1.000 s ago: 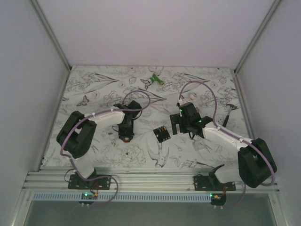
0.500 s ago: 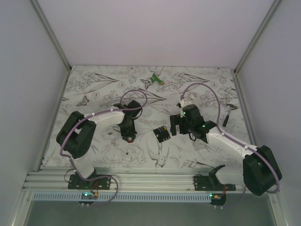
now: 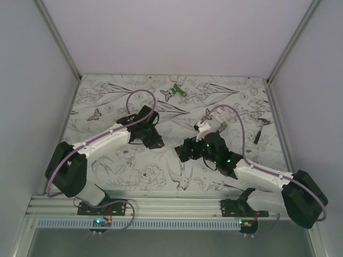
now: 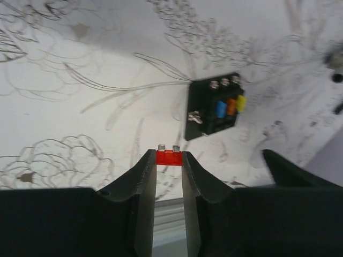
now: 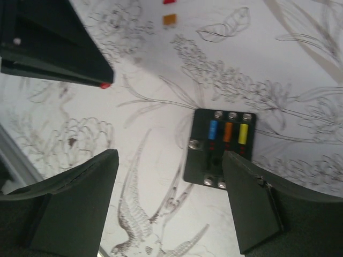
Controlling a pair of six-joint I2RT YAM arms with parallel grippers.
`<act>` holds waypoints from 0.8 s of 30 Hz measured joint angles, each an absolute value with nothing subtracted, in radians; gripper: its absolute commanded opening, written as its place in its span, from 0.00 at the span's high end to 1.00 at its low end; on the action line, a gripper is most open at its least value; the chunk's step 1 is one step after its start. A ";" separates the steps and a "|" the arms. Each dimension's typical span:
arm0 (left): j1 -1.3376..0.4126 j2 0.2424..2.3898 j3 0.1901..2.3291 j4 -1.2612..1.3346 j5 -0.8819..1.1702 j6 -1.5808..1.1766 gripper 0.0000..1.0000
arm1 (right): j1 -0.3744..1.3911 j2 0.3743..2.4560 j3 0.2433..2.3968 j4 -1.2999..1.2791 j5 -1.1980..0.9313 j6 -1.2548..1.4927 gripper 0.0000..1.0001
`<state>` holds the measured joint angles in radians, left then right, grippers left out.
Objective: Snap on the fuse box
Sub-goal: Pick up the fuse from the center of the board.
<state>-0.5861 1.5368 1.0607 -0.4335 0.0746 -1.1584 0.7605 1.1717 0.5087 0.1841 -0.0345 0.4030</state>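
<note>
The fuse box (image 5: 220,147) is a flat black block lying on the flower-print mat, with blue, orange and yellow fuses in its upper row. It also shows in the left wrist view, fuse box (image 4: 213,107). My right gripper (image 5: 170,160) hangs open just above it, one finger (image 5: 252,206) over the box's lower right corner. In the top view the right gripper (image 3: 188,150) hides the box. My left gripper (image 4: 169,160) is shut on a small red fuse (image 4: 169,157), prongs pointing away, a short way left of the box. From above, the left gripper (image 3: 157,142) sits just left of the right one.
A loose orange fuse (image 5: 169,20) and a red one (image 5: 169,1) lie on the mat beyond the box. A green-and-white object (image 3: 174,91) lies at the back, and a dark tool (image 3: 258,131) at the right. The metal rail (image 3: 171,203) runs along the near edge.
The left arm stretched out to the right, carrying the red fuse toward the box. The right gripper moved left and up over the box, and its jaws narrowed a little.
</note>
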 measured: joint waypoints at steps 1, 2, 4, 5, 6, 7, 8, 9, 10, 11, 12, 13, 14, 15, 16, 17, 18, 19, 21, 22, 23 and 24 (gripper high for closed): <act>-0.590 1.523 1.058 -0.422 0.076 -1.179 0.84 | 0.774 1.166 0.487 0.230 -0.035 0.413 0.19; -0.595 1.510 1.055 -0.408 0.079 -1.200 0.84 | 0.788 1.162 0.463 0.279 -0.034 0.426 0.20; -0.609 1.485 1.048 -0.384 0.082 -1.244 0.84 | 0.811 1.154 0.416 0.373 -0.031 0.444 0.22; -0.617 1.475 1.045 -0.374 0.082 -1.264 0.84 | 0.821 1.152 0.398 0.414 -0.026 0.454 0.24; -0.622 1.466 1.043 -0.364 0.083 -1.280 0.84 | 0.828 1.151 0.387 0.445 -0.023 0.461 0.26; -0.628 1.458 1.042 -0.355 0.085 -1.297 0.84 | 0.836 1.151 0.374 0.484 -0.015 0.465 0.28; -0.634 1.451 1.042 -0.347 0.086 -1.314 0.84 | 0.844 1.151 0.360 0.528 -0.005 0.473 0.30; -0.640 1.445 1.042 -0.337 0.087 -1.331 0.84 | 0.851 1.149 0.348 0.565 0.002 0.480 0.31; -0.644 1.439 1.042 -0.328 0.089 -1.344 0.84 | 0.857 1.147 0.337 0.604 0.012 0.487 0.33; -0.649 1.435 1.042 -0.321 0.090 -1.358 0.84 | 0.862 1.144 0.327 0.639 0.021 0.493 0.34; -0.652 1.431 1.042 -0.313 0.093 -1.370 0.84 | 0.865 1.141 0.318 0.673 0.031 0.503 0.36; -0.656 1.428 1.042 -0.307 0.097 -1.380 0.84 | 0.867 1.138 0.311 0.700 0.043 0.508 0.37; -0.660 1.427 1.042 -0.303 0.100 -1.388 0.84 | 0.868 1.137 0.307 0.723 0.052 0.512 0.39; -0.663 1.425 1.042 -0.299 0.103 -1.398 0.84 | 0.869 1.137 0.305 0.746 0.063 0.517 0.40; -0.667 1.424 1.042 -0.293 0.106 -1.406 0.84 | 0.869 1.137 0.304 0.766 0.074 0.522 0.42; -0.672 1.422 1.042 -0.287 0.109 -1.415 0.84 | 0.870 1.137 0.303 0.785 0.081 0.529 0.43; -0.675 1.420 1.042 -0.284 0.111 -1.422 0.84 | 0.870 1.138 0.302 0.806 0.090 0.535 0.44; -0.677 1.418 1.042 -0.283 0.113 -1.427 0.84 | 0.870 1.138 0.302 0.820 0.096 0.539 0.45; -0.683 1.414 1.042 -0.281 0.115 -1.439 0.84 | 0.870 1.140 0.301 0.848 0.106 0.550 0.48; -0.686 1.412 1.042 -0.279 0.115 -1.445 0.84 | 0.871 1.142 0.300 0.859 0.110 0.556 0.49; -0.688 1.411 1.042 -0.276 0.115 -1.450 0.84 | 0.872 1.143 0.299 0.870 0.117 0.563 0.50; -0.690 1.409 1.042 -0.273 0.115 -1.456 0.84 | 0.873 1.145 0.296 0.880 0.123 0.566 0.52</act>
<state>-0.6899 1.4086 1.0420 -0.2729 0.1150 -1.4555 0.8726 1.1454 0.2962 0.8803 0.1226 0.5659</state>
